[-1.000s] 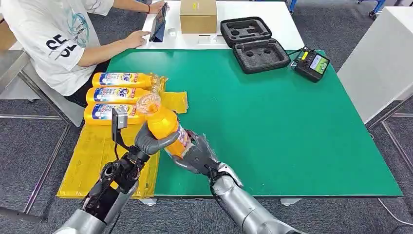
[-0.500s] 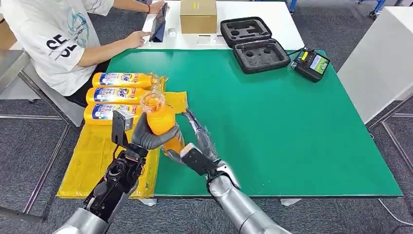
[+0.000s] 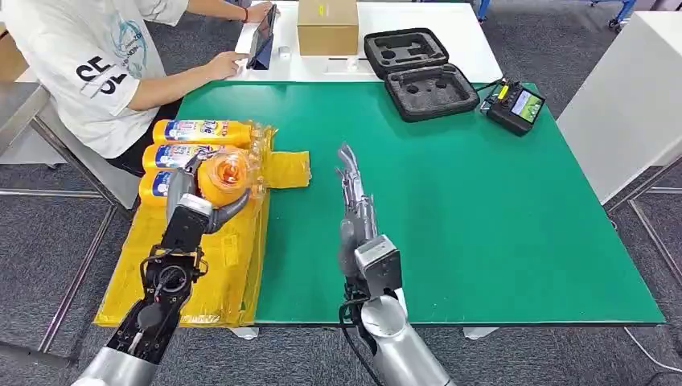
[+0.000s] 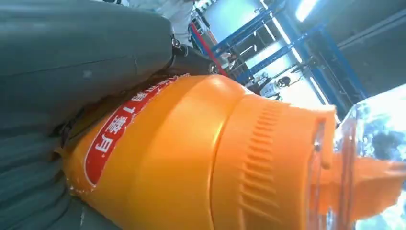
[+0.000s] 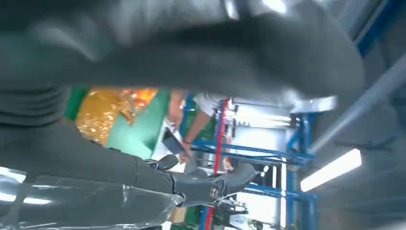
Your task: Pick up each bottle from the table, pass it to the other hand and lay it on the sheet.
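Holding the orange bottle (image 3: 225, 175) in my left hand (image 3: 195, 207), I keep it above the yellow sheet (image 3: 193, 273), beside three bottles (image 3: 193, 153) lying there; my right hand (image 3: 354, 205) is empty, fingers extended, over the green desk (image 3: 499, 209).

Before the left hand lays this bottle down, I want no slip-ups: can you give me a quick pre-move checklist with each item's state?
1. Left hand grips the orange bottle: ok, fingers wrap its body.
2. Right hand is off the bottle: ok, fingers straight, holding nothing, over the green mat.
3. Bottle is over the yellow sheet: ok.
4. Free sheet space for it: ok, bare sheet lies nearer the robot than the three laid bottles.
5. Bottle turned to lie flat: not ok, its clear cap faces the head camera.
6. Person's hands away from the sheet: ok, at the tablet.
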`<state>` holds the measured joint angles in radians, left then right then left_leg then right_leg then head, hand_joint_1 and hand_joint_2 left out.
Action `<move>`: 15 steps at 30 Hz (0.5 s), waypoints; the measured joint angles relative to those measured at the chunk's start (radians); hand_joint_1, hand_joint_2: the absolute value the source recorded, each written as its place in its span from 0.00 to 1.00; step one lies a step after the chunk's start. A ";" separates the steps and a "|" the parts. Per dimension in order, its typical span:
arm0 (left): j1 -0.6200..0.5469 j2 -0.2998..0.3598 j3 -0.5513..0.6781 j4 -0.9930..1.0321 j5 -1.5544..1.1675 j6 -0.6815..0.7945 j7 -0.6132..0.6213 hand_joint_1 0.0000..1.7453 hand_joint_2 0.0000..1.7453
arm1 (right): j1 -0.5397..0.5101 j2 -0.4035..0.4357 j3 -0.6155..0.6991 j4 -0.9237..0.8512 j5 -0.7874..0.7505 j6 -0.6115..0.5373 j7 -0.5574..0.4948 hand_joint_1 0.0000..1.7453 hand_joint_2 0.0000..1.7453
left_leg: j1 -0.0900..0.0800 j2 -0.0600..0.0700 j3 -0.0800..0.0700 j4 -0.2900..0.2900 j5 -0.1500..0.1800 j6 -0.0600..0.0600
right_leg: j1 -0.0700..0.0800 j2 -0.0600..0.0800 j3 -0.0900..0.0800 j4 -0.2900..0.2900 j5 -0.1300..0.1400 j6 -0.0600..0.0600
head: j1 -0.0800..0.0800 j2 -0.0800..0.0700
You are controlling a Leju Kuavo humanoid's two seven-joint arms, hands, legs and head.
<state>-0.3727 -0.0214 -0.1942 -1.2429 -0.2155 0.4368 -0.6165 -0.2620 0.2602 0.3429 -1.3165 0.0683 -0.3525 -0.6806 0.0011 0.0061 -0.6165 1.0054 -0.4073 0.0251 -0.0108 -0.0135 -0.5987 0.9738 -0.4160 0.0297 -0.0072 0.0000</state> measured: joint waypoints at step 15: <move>0.051 0.119 0.009 -0.115 -0.332 -0.435 0.237 1.00 1.00 | 0.040 -0.008 -0.034 -0.115 -0.133 -0.097 -0.017 0.00 1.00 | 0.000 0.001 0.000 0.000 0.000 0.000 | 0.000 0.000 0.000 0.000 0.000 0.000 | 0.000 0.000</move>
<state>-0.3213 0.0981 -0.1850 -1.3581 -0.5471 0.0018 -0.3791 -0.2221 0.2525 0.3086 -1.4317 -0.0645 -0.4494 -0.6973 0.0013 0.0072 -0.6165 1.0053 -0.4072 0.0251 -0.0107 -0.0130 -0.5990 0.9739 -0.4158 0.0298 -0.0072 0.0000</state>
